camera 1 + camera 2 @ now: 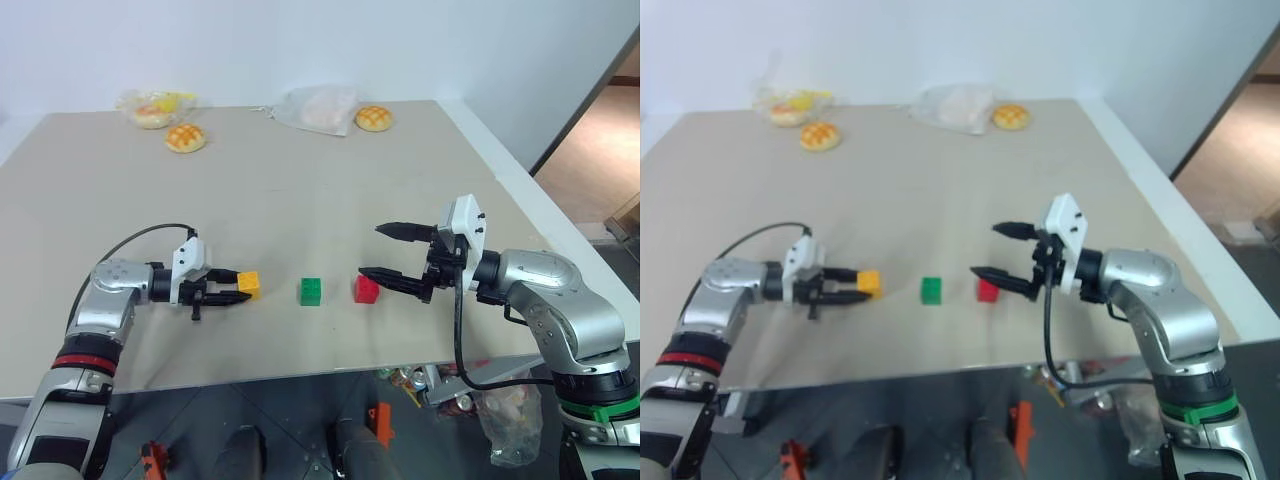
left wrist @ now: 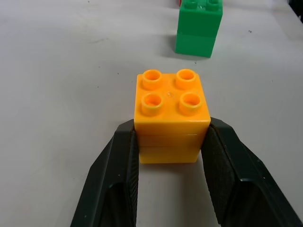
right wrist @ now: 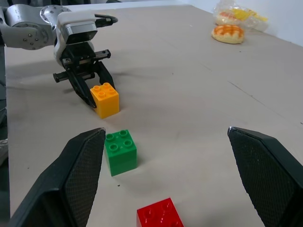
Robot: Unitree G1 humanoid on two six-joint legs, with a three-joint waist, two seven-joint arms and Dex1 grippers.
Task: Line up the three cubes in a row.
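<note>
Left wrist view shows the left end effector (image 2: pixel 173 156) clamped on the yellow-orange cube (image 2: pixel 171 113), resting on the tabletop (image 1: pixel 300 200) beside the green cube (image 1: pixel 310 291) and red cube (image 1: pixel 366 289); the right end effector (image 1: pixel 385 252) gapes wide nearby and could knock the red one askew.

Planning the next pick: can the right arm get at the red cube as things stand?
Probably yes. The right gripper hangs with fingers spread wide beside the red cube, nothing between them; the green cube sits apart.

Three cubes (image 1: pixel 311 290) sit in a row between both claws.
</note>
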